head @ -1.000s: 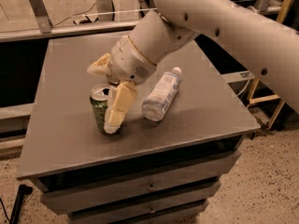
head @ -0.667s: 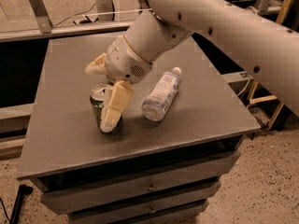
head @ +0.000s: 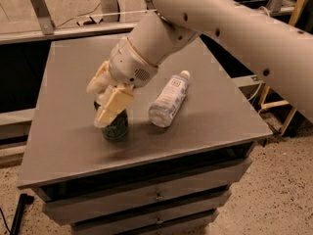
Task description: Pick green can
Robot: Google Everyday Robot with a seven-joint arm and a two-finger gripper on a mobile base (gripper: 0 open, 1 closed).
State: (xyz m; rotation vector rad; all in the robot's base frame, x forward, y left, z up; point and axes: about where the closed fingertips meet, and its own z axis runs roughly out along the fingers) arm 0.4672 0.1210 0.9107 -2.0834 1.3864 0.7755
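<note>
Cream gripper (head: 96, 105) hovers at the top of the upright green can (head: 116, 127).

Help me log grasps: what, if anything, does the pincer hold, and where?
Cannot tell. The pincer straddles the top of the green can, which stands on the table.

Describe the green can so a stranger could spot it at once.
On the grey table, near its front edge and left of the middle, a cream gripper hangs over a small can. The can stands upright and is dark mottled green. Its only neighbour, a clear bottle with a white cap, lies on its side to the right.
</note>
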